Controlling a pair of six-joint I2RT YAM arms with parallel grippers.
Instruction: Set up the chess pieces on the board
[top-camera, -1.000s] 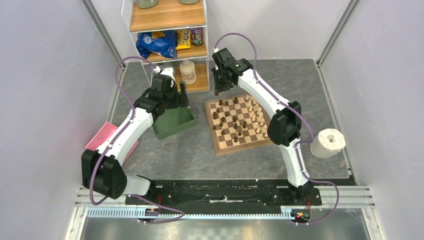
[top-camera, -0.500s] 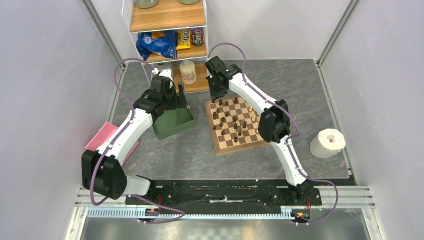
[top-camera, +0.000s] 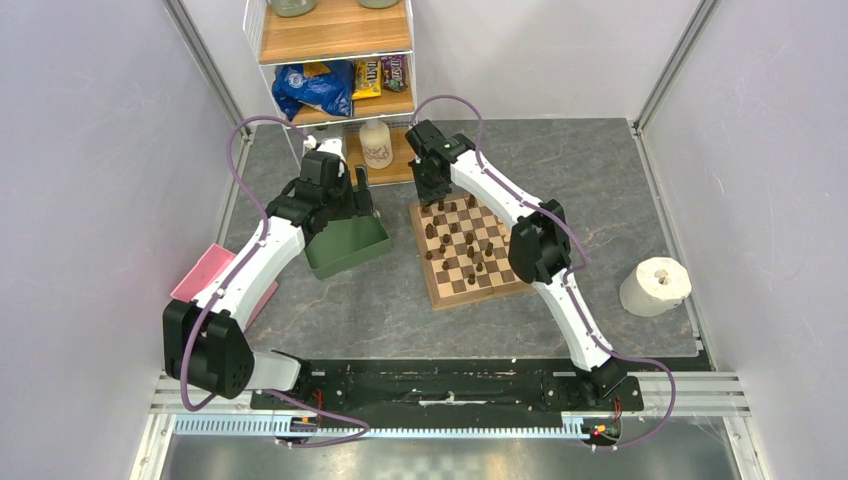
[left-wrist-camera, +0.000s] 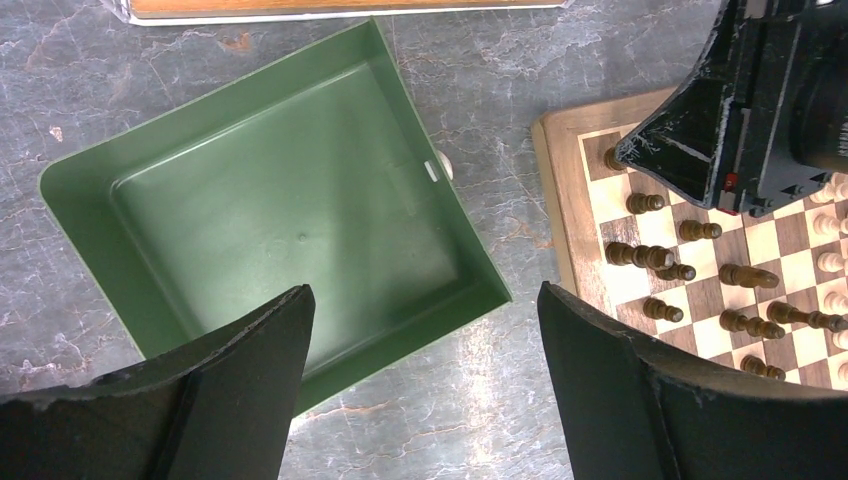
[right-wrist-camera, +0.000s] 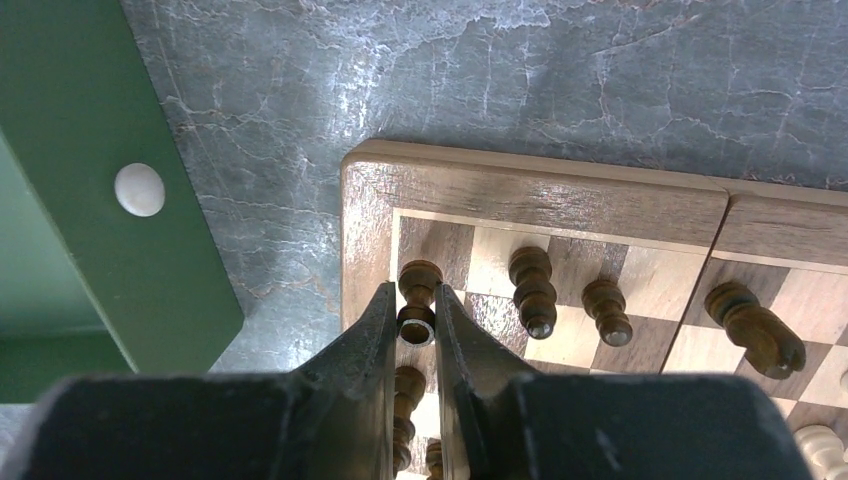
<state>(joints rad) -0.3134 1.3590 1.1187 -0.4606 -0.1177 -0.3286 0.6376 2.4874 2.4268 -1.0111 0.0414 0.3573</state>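
- The right gripper (right-wrist-camera: 413, 295) is at the far left corner of the board (top-camera: 470, 294), with its arm stretched across the board's right half
- Its fingers (right-wrist-camera: 372, 335) are nearly together and clamped on the upper part of a dark piece (right-wrist-camera: 420, 275)
- That piece is upright, and its foot is at the dark corner square; I cannot tell whether it touches the wood
- More dark pieces (right-wrist-camera: 531, 290) stand or lean on the squares just beside it in the same rows
- In the top view, dark pieces are scattered over the left and middle of the board
- The pale pieces (left-wrist-camera: 830, 225) are on the side of the board away from the tray, and the right arm hides most of them in the top view
- The left gripper (left-wrist-camera: 422, 290) hangs over the green tray (left-wrist-camera: 300, 200), which lies on the table just left of the board
- Its fingers (left-wrist-camera: 230, 390) are spread wide with nothing between them
- No pieces show on the tray's floor in the left wrist view
- A small white round thing (right-wrist-camera: 140, 190) is at the tray's edge nearest the board; it is on the outside of the tray's wall
- A wooden shelf (top-camera: 335, 30) with snack bags (top-camera: 315, 90) and a white bottle (top-camera: 375, 145) stands at the far side of the table
- A paper roll (top-camera: 655, 285) is well to the right of the board
- A pink flat thing (top-camera: 205, 275) is at the left wall
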